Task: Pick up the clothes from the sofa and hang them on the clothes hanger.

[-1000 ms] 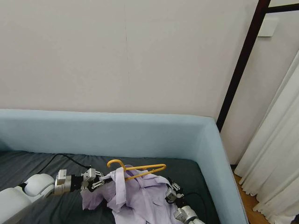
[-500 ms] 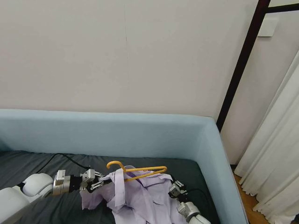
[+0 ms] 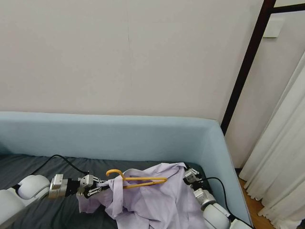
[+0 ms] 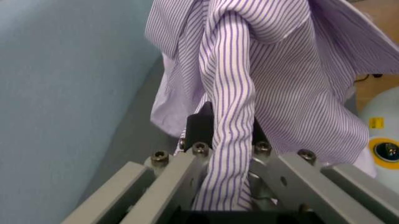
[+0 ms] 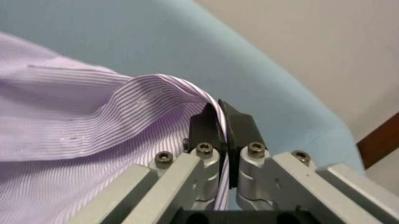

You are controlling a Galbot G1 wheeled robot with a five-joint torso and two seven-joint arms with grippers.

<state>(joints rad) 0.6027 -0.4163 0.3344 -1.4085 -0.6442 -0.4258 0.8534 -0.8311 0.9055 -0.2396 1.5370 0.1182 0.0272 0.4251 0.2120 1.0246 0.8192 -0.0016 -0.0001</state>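
Jaws, left and right, pinch the shirt [image 3: 157,205]; hanger [image 3: 145,180] atop.

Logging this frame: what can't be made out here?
Head view: the shirt covers the yellow hanger at its left end; the bottom edge cuts off the shirt.
Left wrist view: fabric wraps the fingers of the left gripper; whether they also pinch the hanger is unclear.
Right wrist view: the right gripper hides part of the shirt.
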